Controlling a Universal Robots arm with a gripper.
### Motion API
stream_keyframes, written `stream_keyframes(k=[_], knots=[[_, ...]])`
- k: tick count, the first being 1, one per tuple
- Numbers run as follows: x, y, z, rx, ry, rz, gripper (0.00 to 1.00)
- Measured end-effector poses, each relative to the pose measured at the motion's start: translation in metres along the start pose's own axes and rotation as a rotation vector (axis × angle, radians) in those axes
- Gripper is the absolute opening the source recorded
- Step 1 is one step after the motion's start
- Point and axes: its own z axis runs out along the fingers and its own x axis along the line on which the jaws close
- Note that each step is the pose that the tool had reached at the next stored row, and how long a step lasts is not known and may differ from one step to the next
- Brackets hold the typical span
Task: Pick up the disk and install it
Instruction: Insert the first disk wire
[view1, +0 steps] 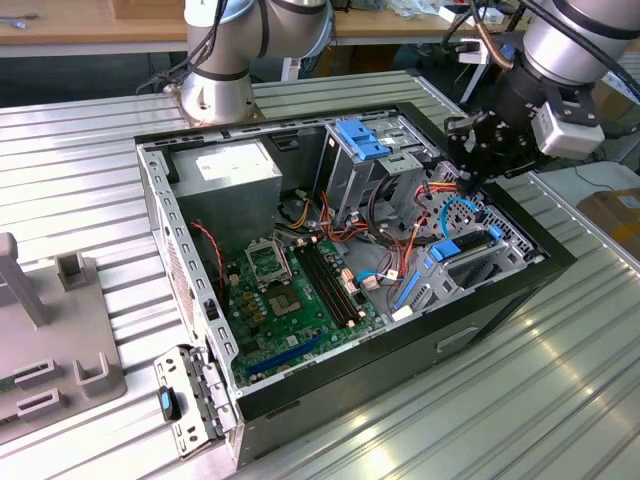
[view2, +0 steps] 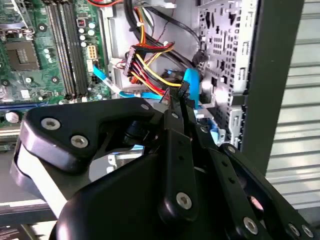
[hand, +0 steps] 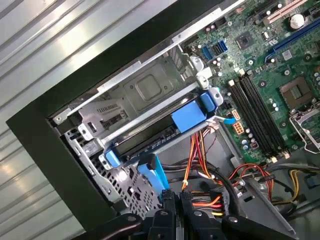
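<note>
The disk (hand: 150, 142), a dark slab with bright blue rails, lies seated in the metal drive bay (hand: 145, 87) at the case's corner. In the exterior view the disk (view1: 465, 250) sits low in the case on the exterior view's right. My gripper (view1: 468, 165) hangs just above that bay. In both wrist views its black fingers are pressed together, the gripper (hand: 177, 197) apart from the disk. A flat blue cable (hand: 152, 172) ends right at the tips. I cannot tell whether the cable (view2: 192, 82) is pinched by the gripper (view2: 175, 100).
A bundle of red, yellow and black wires (view2: 150, 65) runs beside the fingers. A grey cage with a blue latch (view1: 360, 138) stands further back, the motherboard (view1: 290, 290) lies at the centre, and the power supply (view1: 235, 170) is at the rear. The black case wall (view1: 520, 270) borders the bay.
</note>
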Motion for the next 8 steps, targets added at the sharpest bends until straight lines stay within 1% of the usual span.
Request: stream_keyframes(k=[1,5,8], knots=[[-0.0097,0.0060,-0.0013,-0.0021,0.0083,0.042,0.16],[-0.0097,0.0061,-0.0012,-0.0059,0.0183,0.094,0.16],[-0.0098,0.0057,-0.0013,-0.0083,0.0276,0.149,0.16]])
